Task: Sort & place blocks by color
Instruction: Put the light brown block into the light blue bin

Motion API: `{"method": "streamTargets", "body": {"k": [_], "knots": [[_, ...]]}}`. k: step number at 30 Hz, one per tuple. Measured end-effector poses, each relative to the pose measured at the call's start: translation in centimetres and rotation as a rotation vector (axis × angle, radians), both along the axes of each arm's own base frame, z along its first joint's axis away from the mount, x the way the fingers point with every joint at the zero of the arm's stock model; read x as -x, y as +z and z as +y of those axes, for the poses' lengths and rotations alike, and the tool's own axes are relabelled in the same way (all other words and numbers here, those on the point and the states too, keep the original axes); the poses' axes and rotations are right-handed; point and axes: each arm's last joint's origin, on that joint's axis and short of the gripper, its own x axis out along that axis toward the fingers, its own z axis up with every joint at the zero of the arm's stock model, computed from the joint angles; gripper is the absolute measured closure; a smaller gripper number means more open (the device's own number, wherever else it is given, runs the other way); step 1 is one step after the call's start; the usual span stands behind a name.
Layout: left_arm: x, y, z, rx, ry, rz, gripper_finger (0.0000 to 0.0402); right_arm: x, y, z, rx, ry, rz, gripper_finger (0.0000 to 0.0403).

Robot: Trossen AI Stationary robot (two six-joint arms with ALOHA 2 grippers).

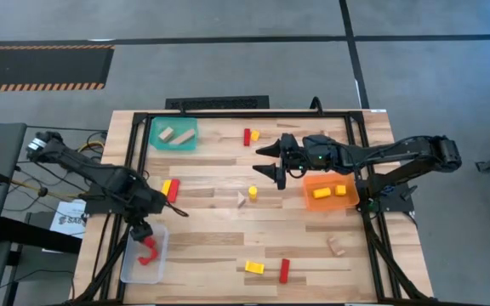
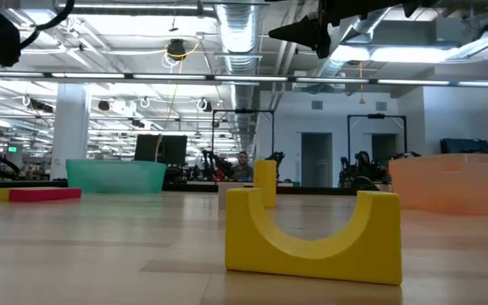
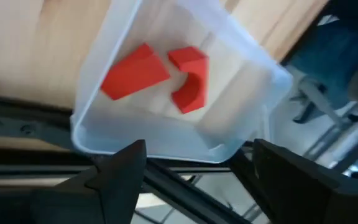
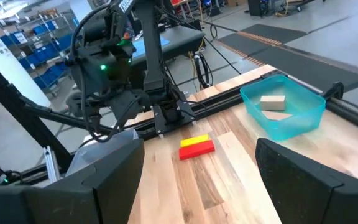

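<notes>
A big open robotics lab: beyond the wooden surface (image 2: 100, 246) run ceiling ducts (image 2: 240, 34), strip lights, and blue-bin shelving (image 4: 33, 43).

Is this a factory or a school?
More likely a big robot workshop: bare silver ceiling ducts, blue storage bins on shelves, and more dark robot rigs standing beyond the wooden table.

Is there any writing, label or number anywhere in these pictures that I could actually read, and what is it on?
"SAB": the only letters that can be made out, on a white sheet lying off the table's left edge; the rest of its print is cut off by the frame and too small.
Blocks, trays and arms: no readable marking.
Green sign in the room behind, low view: too small to read.
</notes>
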Motion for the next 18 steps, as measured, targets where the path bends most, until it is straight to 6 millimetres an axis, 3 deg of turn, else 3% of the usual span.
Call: {"method": "streamTargets", "body": {"k": [5,10,14,18], "knots": [[-1.3,1.0,0.2,-0.026,0.032,-0.295,0.0120,0.0,0.0,0.3,-0.051,0.003,-0.002,0.0076],[-3.5,1.7,1.0,-0.326,0.122,-0.633,0.0129,0.0,0.0,1.2,-0.069,0.032,-0.002,0.0076],[-5.0,0.8,2.8,-0.633,0.346,-0.612,0.0136,0.0,-0.1,1.8,-0.160,0.041,-0.004,0.0076],[-7.6,-0.6,4.5,-0.699,0.371,-0.588,0.0145,0.2,-0.8,2.7,-0.249,0.047,0.068,0.0076]]}}
